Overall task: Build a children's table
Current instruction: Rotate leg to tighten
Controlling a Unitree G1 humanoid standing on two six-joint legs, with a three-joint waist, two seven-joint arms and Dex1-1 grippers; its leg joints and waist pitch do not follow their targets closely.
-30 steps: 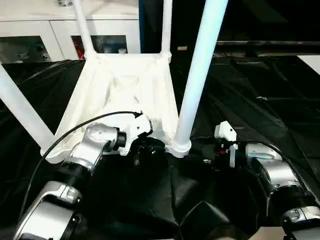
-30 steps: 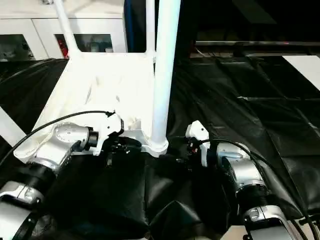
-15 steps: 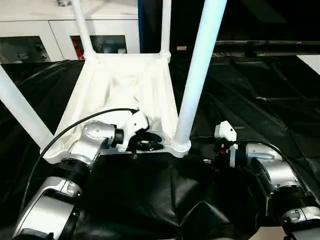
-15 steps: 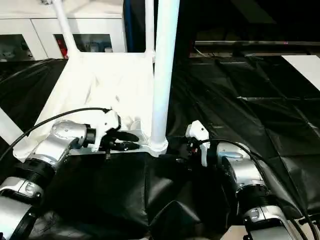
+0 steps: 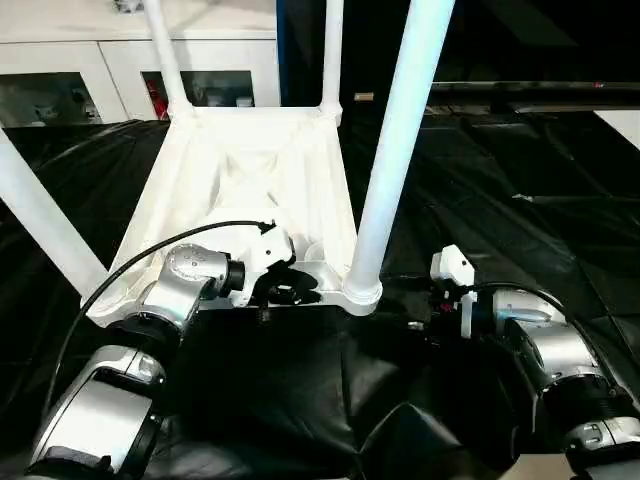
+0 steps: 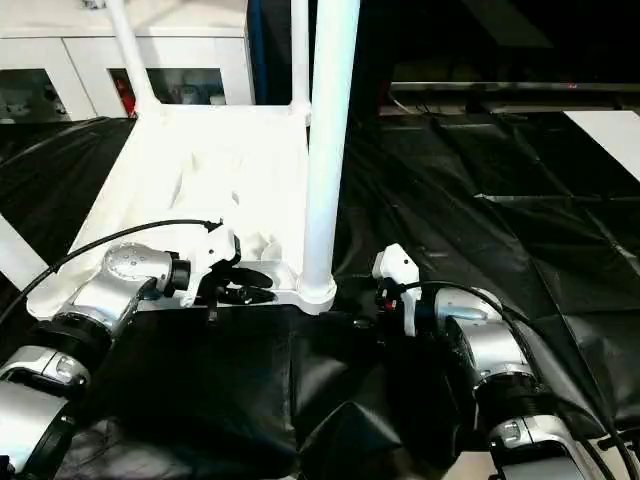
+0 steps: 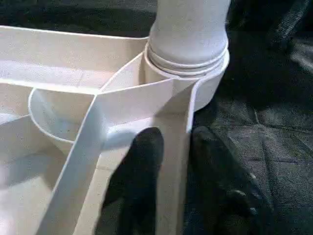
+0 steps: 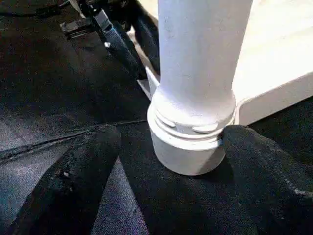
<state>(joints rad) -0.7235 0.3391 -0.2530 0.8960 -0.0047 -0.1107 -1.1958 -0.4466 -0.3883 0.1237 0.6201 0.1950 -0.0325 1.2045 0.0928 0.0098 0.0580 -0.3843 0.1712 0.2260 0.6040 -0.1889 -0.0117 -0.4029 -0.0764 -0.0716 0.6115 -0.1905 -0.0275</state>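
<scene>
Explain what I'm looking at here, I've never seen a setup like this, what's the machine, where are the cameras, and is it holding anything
This is a two-armed humanoid robot assembling a children's table. The two wide pictures come from cameras on its head, looking down over its silver forearms. The two close-ups come from a camera on each wrist.

On the black cloth lies the white tabletop, upside down, with its legs standing up from the corner sockets. The nearest leg sits in its corner socket.

The left tool is open around the tabletop's near rim, one black finger inside the wall and one outside. The right tool is open, its fingers on either side of the socket, touching nothing as far as I can see.
</scene>
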